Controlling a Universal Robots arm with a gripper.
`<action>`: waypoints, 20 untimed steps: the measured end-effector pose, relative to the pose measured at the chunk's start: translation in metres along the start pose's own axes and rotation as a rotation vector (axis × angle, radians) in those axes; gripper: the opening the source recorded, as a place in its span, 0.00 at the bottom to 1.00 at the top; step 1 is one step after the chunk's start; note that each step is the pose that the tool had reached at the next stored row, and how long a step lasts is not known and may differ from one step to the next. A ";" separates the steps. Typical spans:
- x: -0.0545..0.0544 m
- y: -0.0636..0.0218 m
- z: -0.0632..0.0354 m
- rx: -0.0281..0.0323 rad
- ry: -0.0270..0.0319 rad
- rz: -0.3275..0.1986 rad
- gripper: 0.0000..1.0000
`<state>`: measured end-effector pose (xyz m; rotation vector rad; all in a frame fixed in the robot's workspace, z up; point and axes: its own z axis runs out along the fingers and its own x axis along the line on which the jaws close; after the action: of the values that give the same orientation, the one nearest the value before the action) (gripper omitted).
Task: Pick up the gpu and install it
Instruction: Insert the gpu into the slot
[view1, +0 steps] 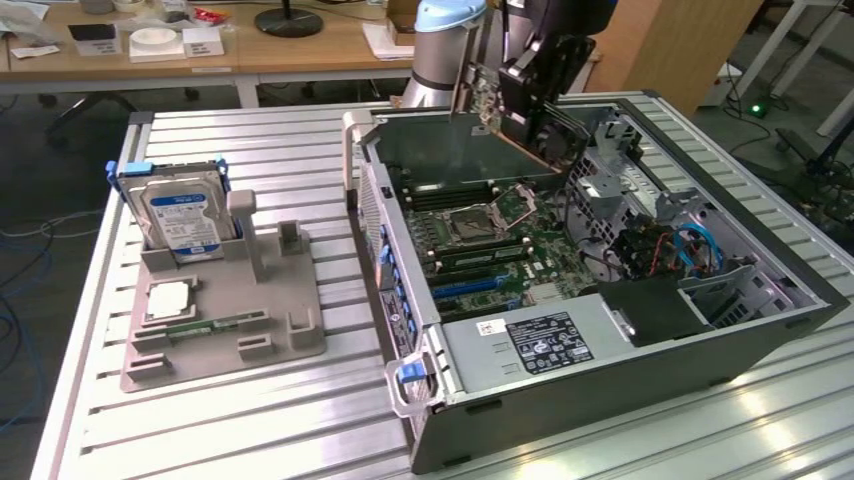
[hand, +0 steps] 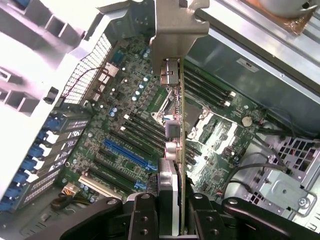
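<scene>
Exterior view gives me the layout. The open computer case (view1: 641, 370) sits on the slatted table (view1: 267, 400). The arm comes down over the case's far end, with the gpu (view1: 501, 110) hanging from the gripper (view1: 541, 85) above the motherboard (view1: 534, 250). On the exterior view's left, well apart from the case, is the gray holder (view1: 214, 350). The hard drive (view1: 180, 215) stands upright in it and the memory stick (view1: 220, 322) lies flat. I can't read the jaws from that angle.

Wrist view settles it: 2 black fingers (hand: 145, 220) pinch the card edge-on, 1 on each face, so the gripper (hand: 172, 215) is clamped on the gpu (hand: 172, 185). The card runs straight out from the gripper, with its metal bracket (hand: 172, 30) at the end farthest from the fingers. The motherboard lies below it. The long blue slot (hand: 127, 155) sits beside the card's edge and at an angle to it, not lined up under it.

I can't tell from either view how big the gap is between the card's lower edge and the board.
</scene>
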<state>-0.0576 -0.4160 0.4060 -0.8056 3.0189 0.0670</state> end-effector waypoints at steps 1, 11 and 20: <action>0.000 0.0000 0.0000 -0.0003 0.0004 -0.009 0.28; 0.000 -0.0007 0.0000 -0.0027 0.0038 -0.100 0.28; 0.001 -0.0014 -0.0001 -0.0048 0.0068 -0.180 0.28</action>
<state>-0.0576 -0.4176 0.4060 -1.0748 2.9381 0.0691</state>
